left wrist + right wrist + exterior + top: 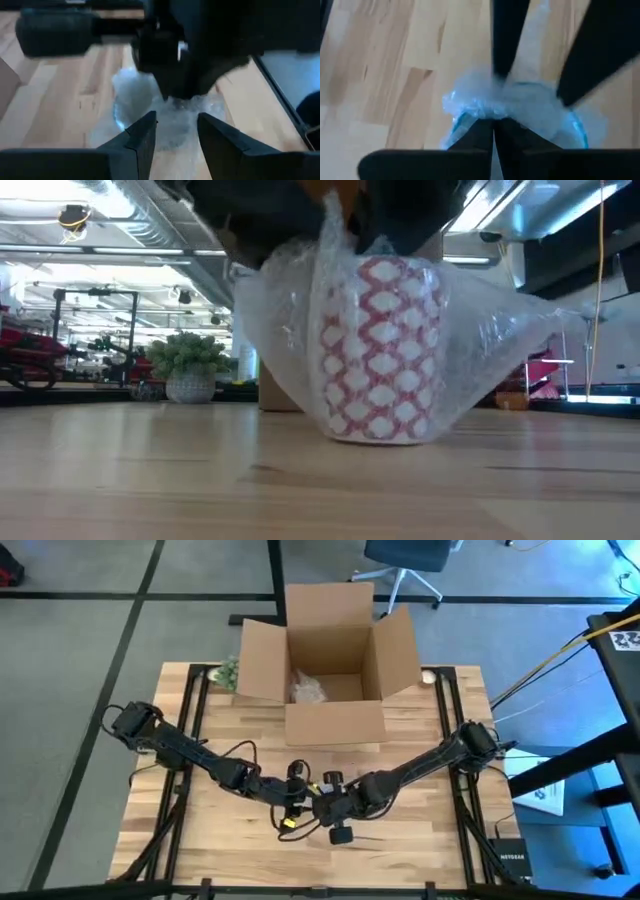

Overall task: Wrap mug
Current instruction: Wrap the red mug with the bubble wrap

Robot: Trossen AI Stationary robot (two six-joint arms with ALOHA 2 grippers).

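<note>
Mug (382, 350) stands upright on the table (400, 860), near the front middle, white with a red lattice pattern, draped all round in clear bubble wrap (500, 330). I see the wrap bunched and gathered above the rim, its loose ends flaring out to both sides and held up clear of the tabletop.

Left gripper (175, 132) reaches in from the left and hangs just beside the bundle; from its wrist view I see the two fingers (142, 135) apart with a narrow gap, nothing between them, wrap lying just beyond the tips.

Right gripper (493, 131) comes in from the right, directly over the mug. Its fingers are pressed together, pinching the gathered wrap at the top.

Cardboard box (330, 665) sits open at the back of the table, something pale and crumpled inside. Small potted plant (188, 365) stands by the box's left corner.
</note>
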